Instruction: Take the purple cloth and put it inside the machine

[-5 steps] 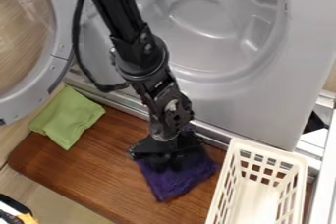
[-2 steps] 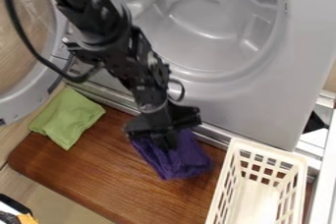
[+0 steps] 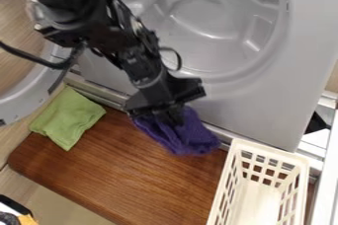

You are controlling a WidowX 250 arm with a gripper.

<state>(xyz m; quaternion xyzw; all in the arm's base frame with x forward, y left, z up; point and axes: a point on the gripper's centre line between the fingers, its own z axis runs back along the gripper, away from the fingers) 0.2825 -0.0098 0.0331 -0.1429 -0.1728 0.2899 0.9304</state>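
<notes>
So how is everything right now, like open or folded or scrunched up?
Gripper: holding the purple cloth
Purple cloth: scrunched up, outside the machine
Green cloth: folded, lying on the wooden board
Machine door: open
Basket: upright, open on top

Extends from the upper left, slants down to the right along the black arm (image 3: 120,35), and terminates in a black two-finger gripper (image 3: 172,115), pointed downward and set in a closed grip.
</notes>
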